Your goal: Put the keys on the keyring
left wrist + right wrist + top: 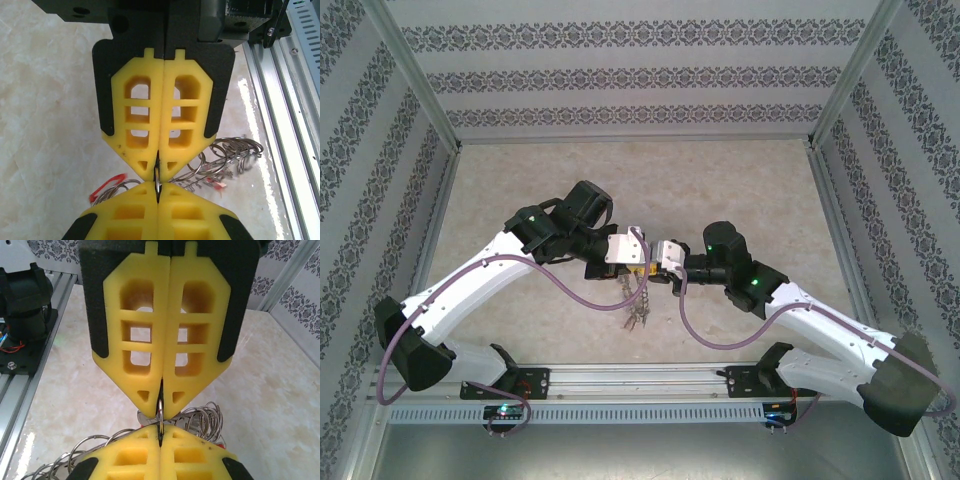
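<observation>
Yellow-padded left gripper [159, 172] & right gripper [161, 407] met tip to tip, both clamped on the keyring [157, 186], w/ keys [635, 308] dangling below.

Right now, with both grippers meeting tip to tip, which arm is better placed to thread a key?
Left, narrowly. The left gripper and right gripper both pinch the keyring, but in the top view the keys hang below the left one's tip.
</observation>
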You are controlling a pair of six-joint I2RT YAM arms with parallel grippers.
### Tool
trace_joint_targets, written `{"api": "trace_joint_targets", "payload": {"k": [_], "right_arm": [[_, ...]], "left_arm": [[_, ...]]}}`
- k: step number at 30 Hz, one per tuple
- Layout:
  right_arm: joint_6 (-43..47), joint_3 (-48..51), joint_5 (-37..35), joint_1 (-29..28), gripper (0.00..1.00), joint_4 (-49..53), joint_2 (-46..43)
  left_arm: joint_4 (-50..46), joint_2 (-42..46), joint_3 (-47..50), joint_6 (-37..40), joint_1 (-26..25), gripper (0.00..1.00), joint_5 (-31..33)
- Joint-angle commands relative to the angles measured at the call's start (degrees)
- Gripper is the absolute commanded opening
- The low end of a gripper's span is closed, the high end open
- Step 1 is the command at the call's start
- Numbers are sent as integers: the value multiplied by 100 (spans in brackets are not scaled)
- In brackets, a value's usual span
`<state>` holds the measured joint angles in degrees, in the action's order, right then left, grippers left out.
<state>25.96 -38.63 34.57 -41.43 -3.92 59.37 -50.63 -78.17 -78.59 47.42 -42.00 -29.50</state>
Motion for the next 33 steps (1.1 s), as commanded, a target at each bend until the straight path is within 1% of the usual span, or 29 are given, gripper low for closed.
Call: {"api": "trace_joint_targets", "payload": {"k": [1, 3, 6, 7, 8, 12, 20, 23, 26, 28, 30, 32, 33], "right_arm": [[-161, 162, 150, -67, 0, -537, -28], [-293, 232, 148, -64, 0, -773, -78], [-422, 348, 156, -32, 0, -1033, -190], [-461, 394, 156, -16, 0, -1125, -220], [-506, 440, 156, 11, 0, -1230, -239], [-637, 466, 224, 55, 0, -1334, -290], [-854, 570, 191, 76, 0, -1652, -424], [-955, 634, 100, 68, 0, -1808, -429], [-1038, 653, 81, 41, 0, -1855, -451], [-1006, 668, 77, 10, 0, -1844, -454], [-937, 618, 15, -25, 0, -1728, -409], [-855, 489, -33, -75, 0, -1427, -320], [-768, 431, -94, -114, 7, -1270, -253]], "left_arm": [[263, 124, -45, 63, -63, 4, -285], [347, 208, 37, -27, -63, 9, -187], [632, 467, 372, -70, -46, 23, -28], [777, 566, 504, -102, -45, 27, 43], [911, 665, 650, -107, -45, 28, 120], [1289, 892, 1021, -168, -45, 28, 470], [1749, 935, 1186, -325, -37, 28, 267], [1820, 905, 1231, -347, -37, 26, 203], [1773, 934, 1238, -277, -37, 18, 185], [1713, 931, 1224, -192, -37, 8, 206], [1608, 927, 1134, -170, -37, 0, 217], [1517, 940, 1046, -180, -37, 0, 172], [1464, 952, 1008, -158, -37, 0, 152]]}}
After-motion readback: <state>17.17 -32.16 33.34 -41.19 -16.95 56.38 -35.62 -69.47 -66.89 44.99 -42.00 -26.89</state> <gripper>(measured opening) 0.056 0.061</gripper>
